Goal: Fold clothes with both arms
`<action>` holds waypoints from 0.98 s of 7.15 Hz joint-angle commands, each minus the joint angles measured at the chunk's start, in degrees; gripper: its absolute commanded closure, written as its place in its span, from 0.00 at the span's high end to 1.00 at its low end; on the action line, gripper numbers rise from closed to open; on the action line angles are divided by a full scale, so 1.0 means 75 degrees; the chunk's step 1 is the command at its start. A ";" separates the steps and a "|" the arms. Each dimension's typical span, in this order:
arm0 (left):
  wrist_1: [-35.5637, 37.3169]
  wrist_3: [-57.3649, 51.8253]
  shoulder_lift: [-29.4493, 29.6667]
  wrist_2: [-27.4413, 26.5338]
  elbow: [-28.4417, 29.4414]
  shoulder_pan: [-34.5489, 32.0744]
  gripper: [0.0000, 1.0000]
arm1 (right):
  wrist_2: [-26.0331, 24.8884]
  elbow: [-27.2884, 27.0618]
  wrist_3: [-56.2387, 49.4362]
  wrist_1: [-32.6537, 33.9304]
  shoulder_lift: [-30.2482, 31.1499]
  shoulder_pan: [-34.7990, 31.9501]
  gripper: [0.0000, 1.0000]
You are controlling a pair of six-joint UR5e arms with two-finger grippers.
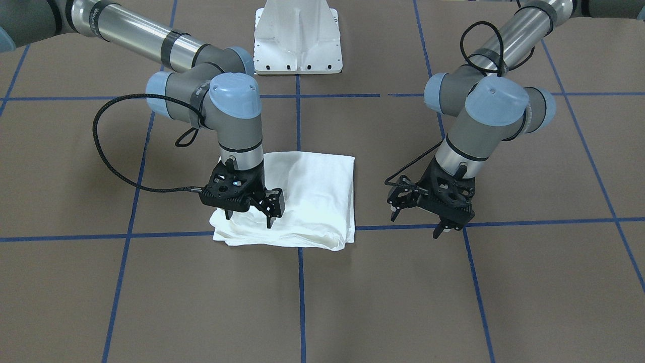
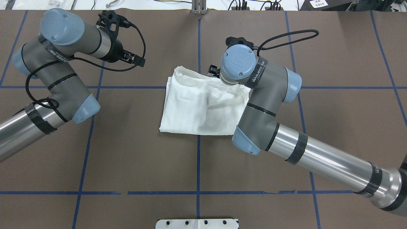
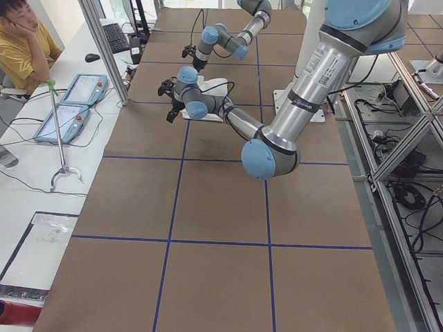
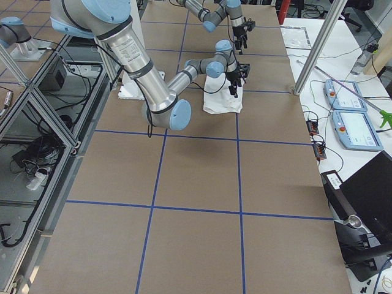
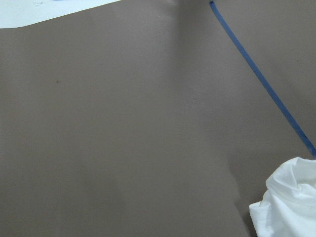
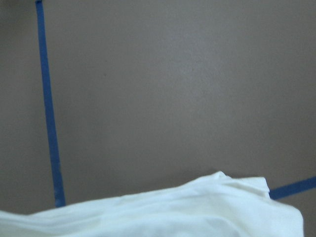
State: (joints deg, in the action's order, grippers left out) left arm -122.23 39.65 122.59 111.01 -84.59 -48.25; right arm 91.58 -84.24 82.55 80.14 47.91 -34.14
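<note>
The clothes are one white shirt [image 1: 312,196], folded into a rough rectangle near the table's middle; it also shows in the overhead view [image 2: 197,108]. My right gripper [image 1: 249,218] hangs just over the shirt's edge on the operators' side, open, with nothing between its fingers. In the right wrist view the shirt [image 6: 173,210] fills the bottom edge. My left gripper [image 1: 415,225] hovers open over bare table, well apart from the shirt, beside a blue tape line. A corner of the shirt [image 5: 289,202] shows at the bottom right of the left wrist view.
The white pedestal base [image 1: 297,43] stands at the robot's side of the table. Blue tape lines [image 1: 301,282] divide the brown table into squares. A person [image 3: 21,41] sits at a side bench with two teach pendants [image 3: 69,104].
</note>
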 commanded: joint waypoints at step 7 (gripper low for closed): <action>0.0009 -0.0002 -0.0150 -0.0059 -0.0521 0.0047 1.00 | -0.0198 0.2067 0.0197 -0.1663 -0.0291 -0.0391 0.99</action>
State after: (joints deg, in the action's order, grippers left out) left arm -122.20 39.64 121.58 110.63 -88.12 -47.91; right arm 90.48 -77.39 84.06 74.94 48.39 -35.38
